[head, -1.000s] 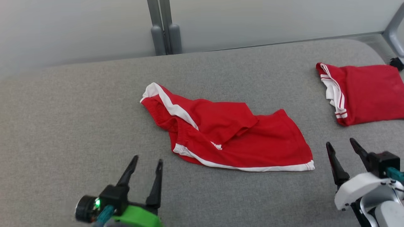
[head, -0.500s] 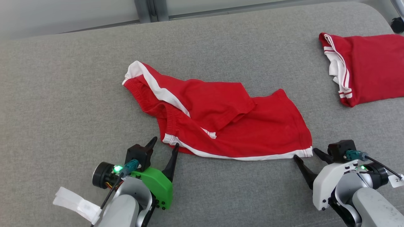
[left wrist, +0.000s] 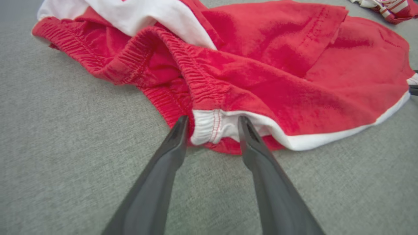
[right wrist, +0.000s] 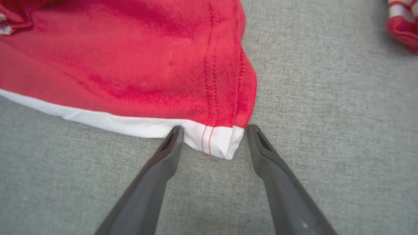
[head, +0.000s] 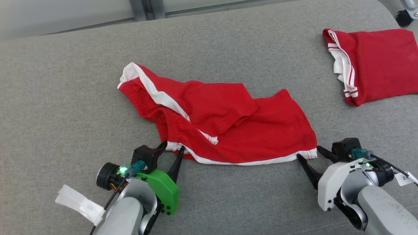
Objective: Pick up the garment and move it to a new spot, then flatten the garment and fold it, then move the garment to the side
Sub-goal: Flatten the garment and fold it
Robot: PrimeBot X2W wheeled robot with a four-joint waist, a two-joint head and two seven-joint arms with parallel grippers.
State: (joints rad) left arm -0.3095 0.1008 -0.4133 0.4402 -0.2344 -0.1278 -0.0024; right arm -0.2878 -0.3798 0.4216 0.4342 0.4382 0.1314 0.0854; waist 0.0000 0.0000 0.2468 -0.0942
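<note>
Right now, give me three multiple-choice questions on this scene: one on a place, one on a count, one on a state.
1. Which part of the crumpled shorts sits between the left jaws? A. white-trimmed waistband corner B. far corner C. middle fold
2. How many red garments lie on the grey surface? A. one B. two C. three
3. The right jaws are: A. shut on cloth B. open astride the hem corner C. raised, holding cloth
Answers: 1 A, the left wrist view shows it; 2 B, the shorts plus a folded garment; 3 B, the corner lies in an open gap.
</note>
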